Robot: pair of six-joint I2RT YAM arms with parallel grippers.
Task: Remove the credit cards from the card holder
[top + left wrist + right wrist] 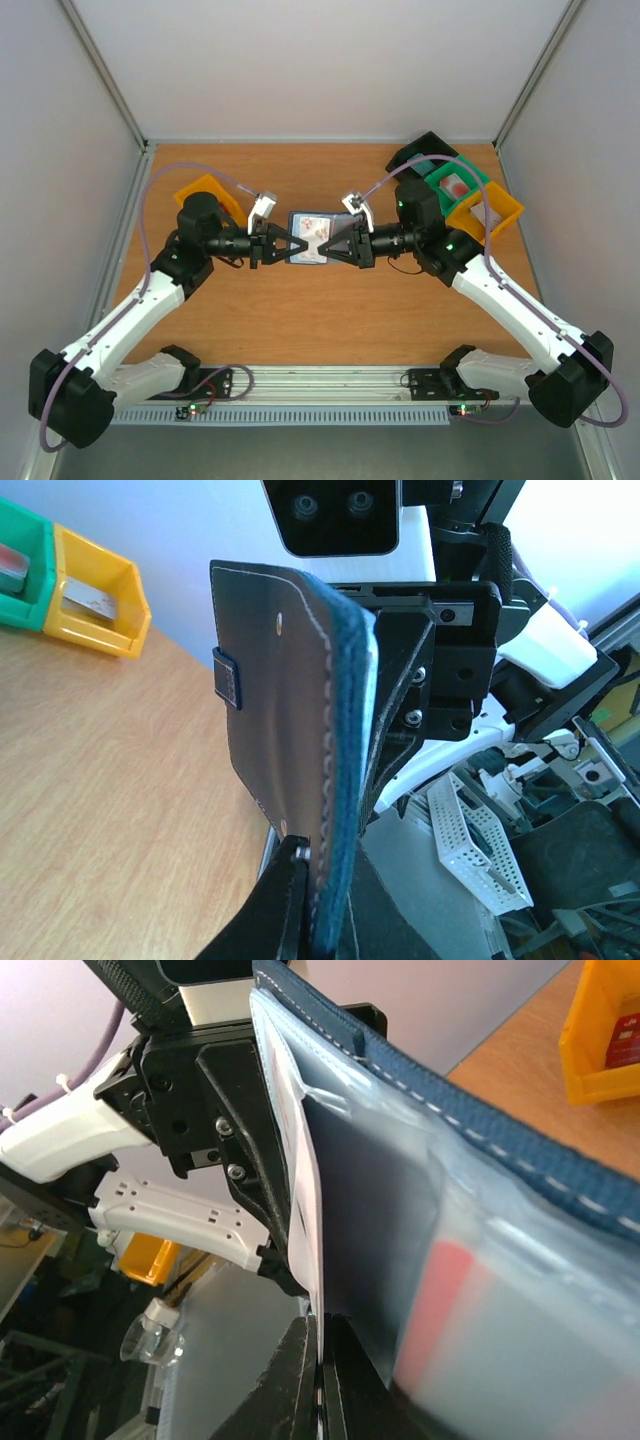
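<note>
My left claw (pixel 290 245) and right claw (pixel 328 245) both pinch the navy-blue folding card holder (pixel 308 225), judged light and floppy; its slick, stiff red plastic card (pixel 450 1300) warrants an edge grip.

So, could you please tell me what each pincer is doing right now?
Left pincer: closed, holding the wallet.
Right pincer: closed on the wallet's inner edge.
</note>
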